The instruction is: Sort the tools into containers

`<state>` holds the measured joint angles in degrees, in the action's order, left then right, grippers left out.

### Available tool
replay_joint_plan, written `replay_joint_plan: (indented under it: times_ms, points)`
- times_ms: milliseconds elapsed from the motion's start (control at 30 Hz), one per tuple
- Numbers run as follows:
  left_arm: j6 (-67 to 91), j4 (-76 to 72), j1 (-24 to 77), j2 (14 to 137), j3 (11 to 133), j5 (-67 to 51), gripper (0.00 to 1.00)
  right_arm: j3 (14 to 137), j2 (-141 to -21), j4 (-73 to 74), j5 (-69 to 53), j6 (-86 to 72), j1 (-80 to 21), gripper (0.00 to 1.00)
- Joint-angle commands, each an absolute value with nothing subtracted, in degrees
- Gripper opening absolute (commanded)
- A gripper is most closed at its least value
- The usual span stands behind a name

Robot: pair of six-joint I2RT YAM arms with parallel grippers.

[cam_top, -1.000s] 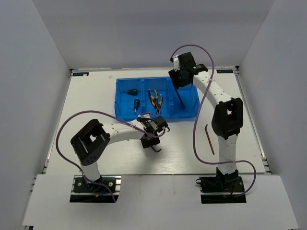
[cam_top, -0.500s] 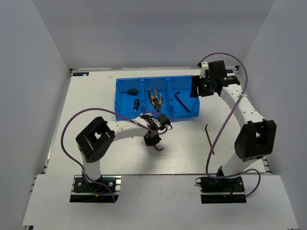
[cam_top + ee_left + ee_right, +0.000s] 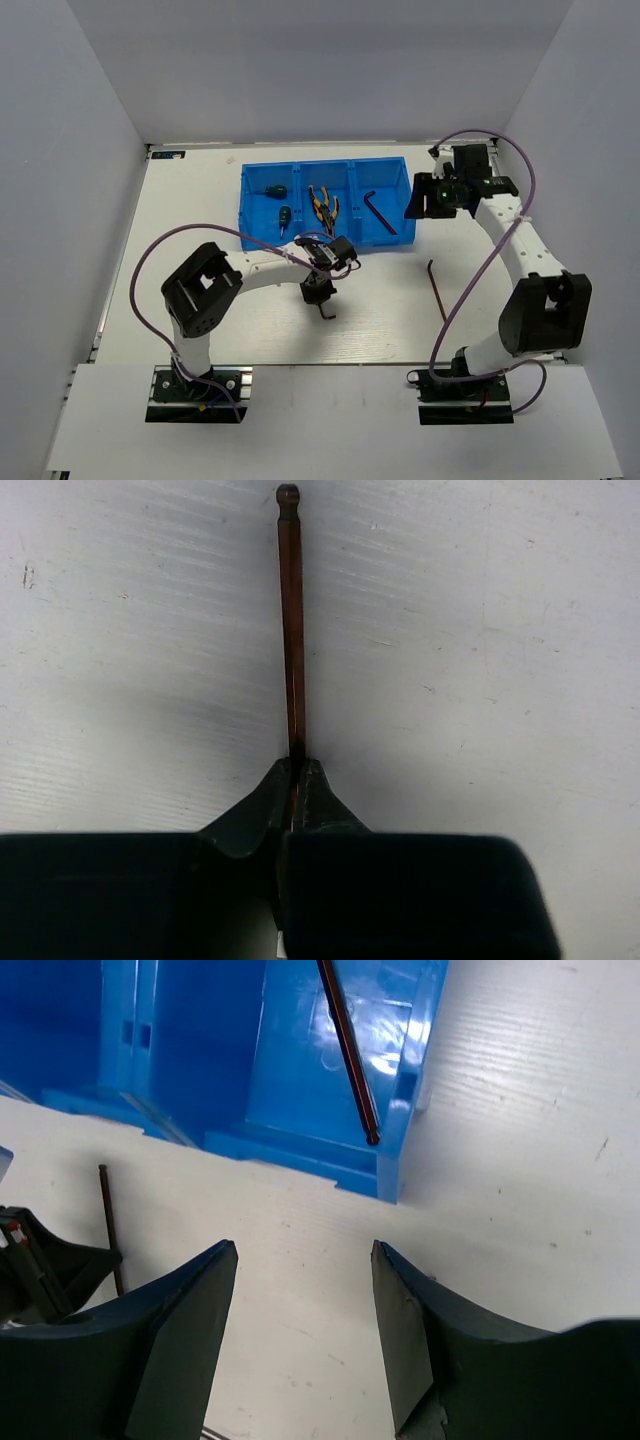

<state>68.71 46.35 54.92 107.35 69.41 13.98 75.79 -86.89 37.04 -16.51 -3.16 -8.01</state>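
left gripper [image 3: 295, 770]: we see it pinching the held hex key [image 3: 291, 630], just in front of the blue bin [image 3: 262, 240] | right gripper [image 3: 302, 1250]: fingers spread, holding nothing, beside the bin's right end | bin: screwdrivers [image 3: 273, 190] left, pliers [image 3: 323, 208] middle, binned hex key [image 3: 380, 212] right | loose hex key [image 3: 438, 290]: on the table [image 3: 190, 210], by the right arm

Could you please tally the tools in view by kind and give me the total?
Screwdrivers: 2
Pliers: 2
Hex keys: 3, one of them held in the left pincer
Total: 7
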Motion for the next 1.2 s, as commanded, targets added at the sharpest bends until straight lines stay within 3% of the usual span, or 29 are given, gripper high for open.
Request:
replay_joint_plan:
  times_ms: [0,167,333,567,667,700,767,800,1000,1033,1067,1133,1167]
  points:
    - [68.38,45.79,55.46,113.29,63.54,10.55,0.0,73.83,-82.97,36.04,-18.45,-3.35,-6.77,0.63]
    - [65.58,46.31,55.99,109.17,66.79,12.66,0.0,69.26,-77.01,39.02,-18.2,-0.27,-4.22,0.82]
    - [61.97,48.07,57.04,105.3,73.03,15.47,0.0,65.22,-73.74,42.44,-19.15,2.11,-1.14,0.8]
    - [52.05,48.08,58.71,103.45,83.31,15.47,0.0,59.42,-70.23,45.35,-19.69,4.83,3.51,0.66]
    - [47.04,45.97,59.24,102.92,88.93,14.95,0.0,57.93,-69.7,47.28,-20.74,6.85,4.83,0.42]
    - [46.15,45.97,59.24,103.62,90.95,14.94,0.0,57.22,-69.52,48.76,-21.0,7.99,5.27,0.26]
    - [44.31,45.97,57.66,106.16,97.19,14.94,0.0,56.17,-69.17,48.87,-21.88,8.61,5.71,0.05]
    - [42.47,45.97,57.66,107.22,98.95,14.94,0.0,54.51,-68.65,48.95,-22.15,9.05,6.32,0.0]
    - [35.17,42.81,52.74,119.84,118.34,13.89,0.0,49.05,-66.19,49.13,-27.25,17.3,7.56,0.0]
    - [34.55,42.8,52.13,121.97,121.35,13.89,0.0,47.74,-65.4,48.7,-26.9,19.58,7.65,0.2]
    - [34.54,43.41,51.51,124.17,124.42,13.89,0.0,47.2,-65.22,48.78,-26.55,20.38,7.56,0.32]
    - [33.14,43.95,49.4,129.62,131.82,13.89,0.0,45.1,-64.6,49.65,-26.37,23.54,7.56,0.43]
    - [32.53,43.95,48.79,130.94,133.31,13.89,0.0,44.57,-64.25,49.75,-26.45,25.56,7.56,0.43]
